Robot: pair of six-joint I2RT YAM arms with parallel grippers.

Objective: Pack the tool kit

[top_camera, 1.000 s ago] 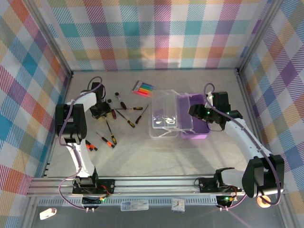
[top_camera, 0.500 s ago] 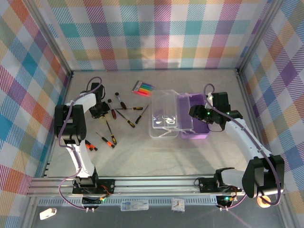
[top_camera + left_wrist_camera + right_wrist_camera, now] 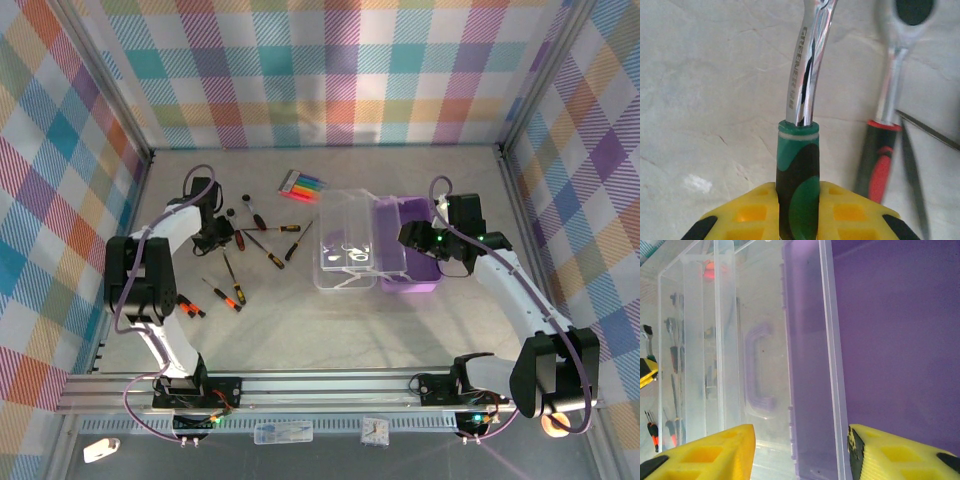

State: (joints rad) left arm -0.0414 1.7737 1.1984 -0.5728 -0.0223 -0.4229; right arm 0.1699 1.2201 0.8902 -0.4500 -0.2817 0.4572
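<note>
Since a moment ago, the left arm's elbow has swung out to the left. The left gripper has also squeezed shut.

From the top, the left gripper (image 3: 213, 236) is down low on the table (image 3: 330, 330), among the loose tools. Little screwdrivers (image 3: 231, 279) lie just to its right and a bit nearer the arm bases. A pack of markers (image 3: 303, 185) lies farther back and to its right. The right gripper (image 3: 408, 237) hangs over the tool kit box. The clear lid (image 3: 345, 240) lies open flat to its left. The purple base (image 3: 420, 268) is under it and to its right.

From the left wrist, the left gripper (image 3: 797, 192) is clamped on a green-handled tool (image 3: 799, 150). Its yellow fingers (image 3: 750, 212) press on both sides of the handle. The shiny metal part sticks out ahead of the fingers. A red-handled tool (image 3: 879, 165) lies on the table just to the right, not touching the green one.

From the right wrist, the right gripper (image 3: 799, 440) has its yellow fingers (image 3: 710, 455) apart. The line where the lid meets the base runs between them. The clear lid (image 3: 700, 340) with its purple handle (image 3: 757, 371) is ahead and to the left. The purple base (image 3: 900, 340) is ahead and to the right, and it looks bare inside.
</note>
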